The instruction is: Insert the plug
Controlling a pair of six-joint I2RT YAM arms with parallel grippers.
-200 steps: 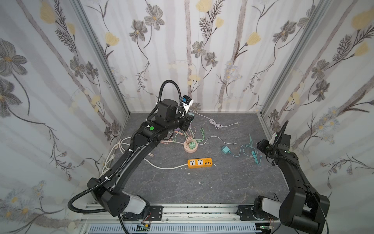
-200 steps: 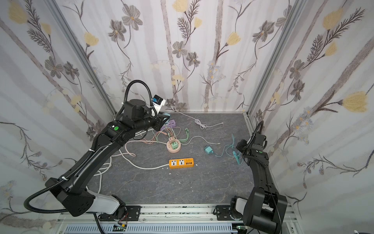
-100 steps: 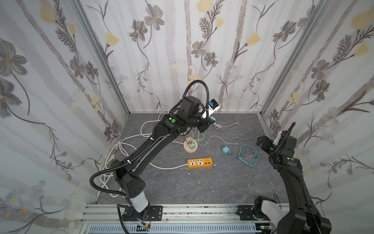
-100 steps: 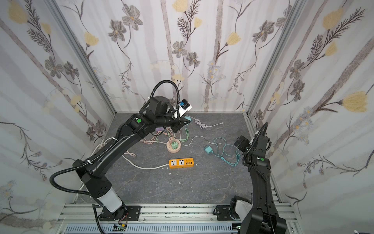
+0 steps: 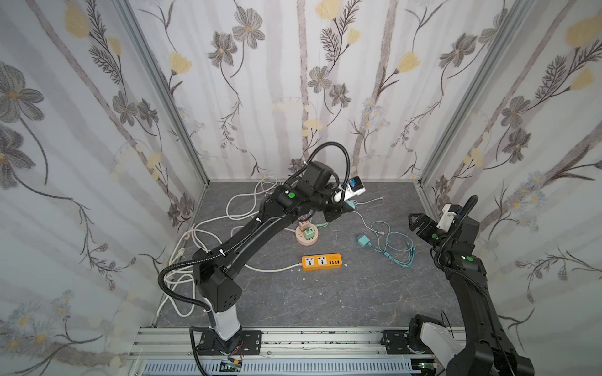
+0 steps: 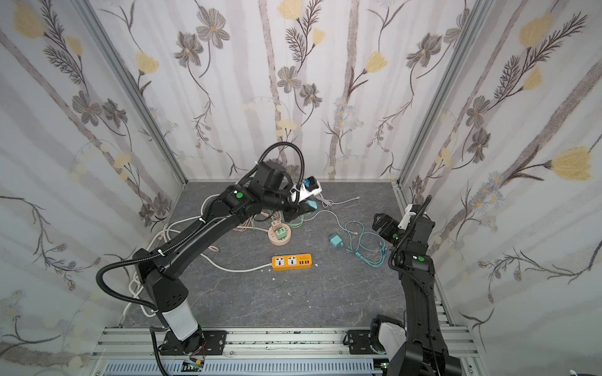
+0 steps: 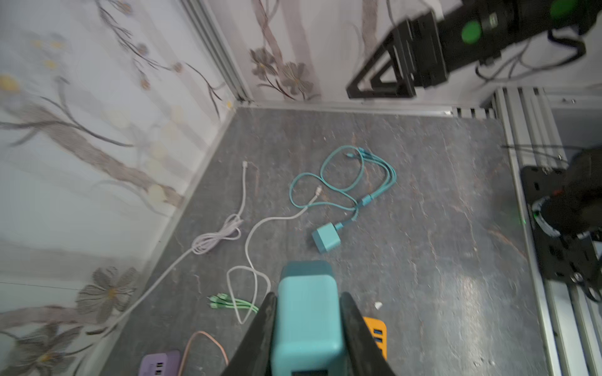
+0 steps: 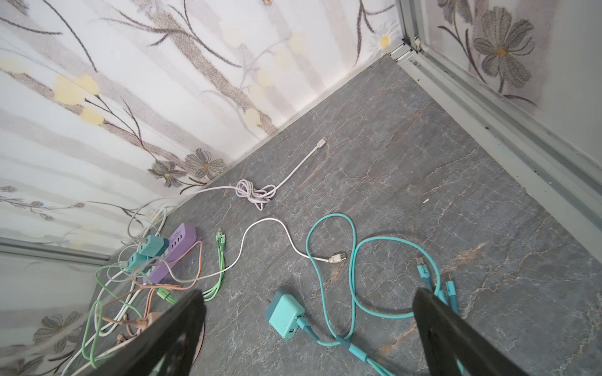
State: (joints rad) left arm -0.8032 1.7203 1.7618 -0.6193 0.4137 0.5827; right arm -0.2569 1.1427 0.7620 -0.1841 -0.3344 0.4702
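we note left gripper (image 7: 308,296) clamped on teal plug (image 7: 306,319), off the floor (image 7: 423,260); right gripper (image 8: 308,296) spread wide, empty, teal charger (image 8: 286,315) nearby.

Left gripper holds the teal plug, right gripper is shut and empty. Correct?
Not quite. The right gripper is open, its jaws spread wide with nothing between them, as the right wrist view shows. The rest stands: the left gripper holds the teal plug.
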